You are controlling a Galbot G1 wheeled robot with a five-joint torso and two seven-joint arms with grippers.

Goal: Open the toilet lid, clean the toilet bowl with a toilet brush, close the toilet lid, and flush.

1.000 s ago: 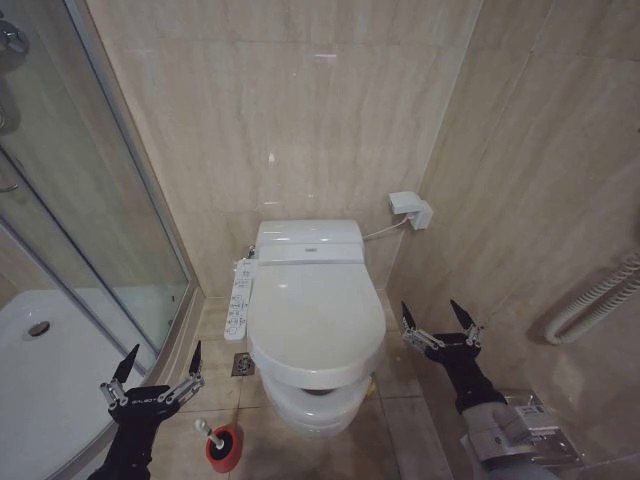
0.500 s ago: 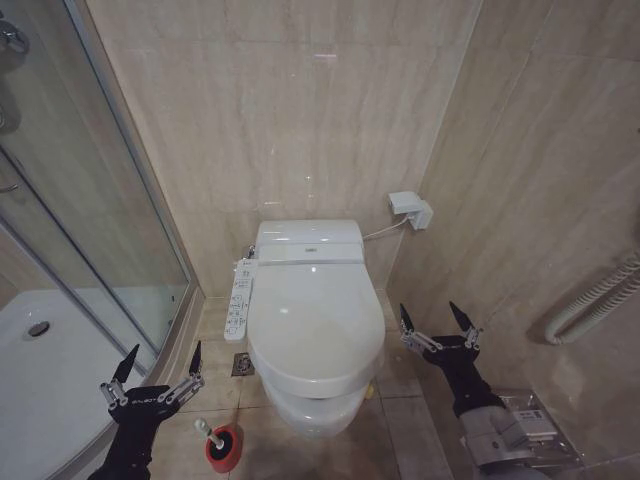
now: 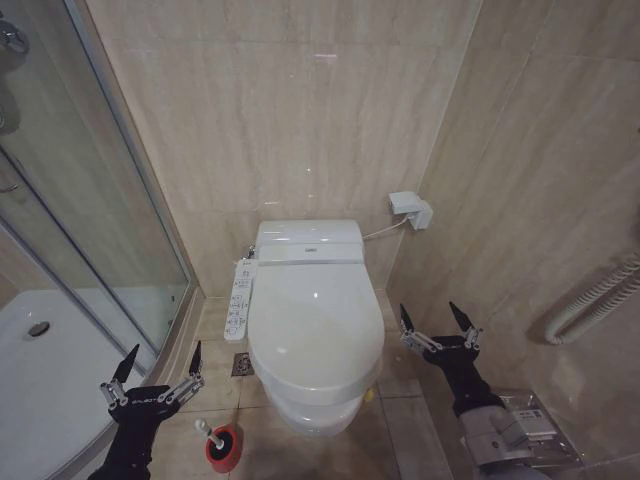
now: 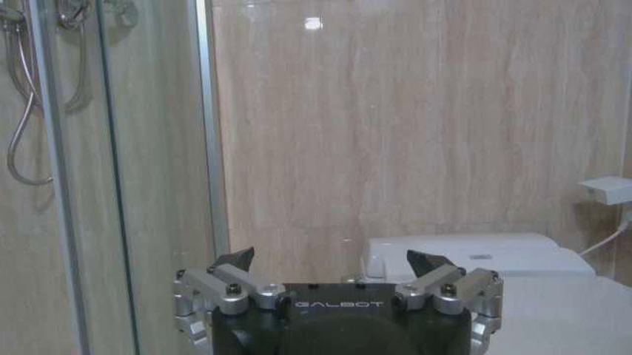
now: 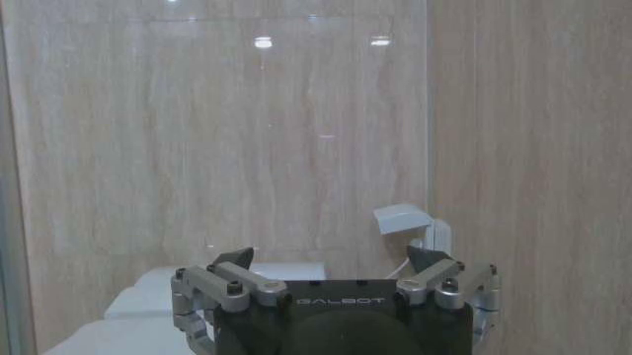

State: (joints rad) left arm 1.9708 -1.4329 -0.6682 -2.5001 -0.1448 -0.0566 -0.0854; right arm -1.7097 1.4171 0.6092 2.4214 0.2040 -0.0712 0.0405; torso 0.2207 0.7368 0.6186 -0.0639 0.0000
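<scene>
The white toilet lid (image 3: 315, 325) is almost shut over the seat, so the toilet bowl is hidden beneath it. The toilet brush (image 3: 208, 432) stands in a red holder cup (image 3: 224, 449) on the floor to the left of the toilet, its white handle leaning left and its bristle head hidden in the cup. My left gripper (image 3: 160, 362) is open, held above and left of the brush. My right gripper (image 3: 435, 320) is open too, raised just right of the lid's edge and apart from it. Both hold nothing.
A control panel (image 3: 240, 298) runs along the toilet's left side. A glass shower door (image 3: 110, 220) and white shower tray (image 3: 40, 380) are on the left. A wall socket box (image 3: 410, 208) and a corrugated hose (image 3: 590, 300) are on the right. A floor drain (image 3: 242, 364) lies beside the toilet base.
The toilet lid has sunk very slightly, so its front sits a little lower and the bowl rim under the lid shows less. My right gripper has barely moved.
</scene>
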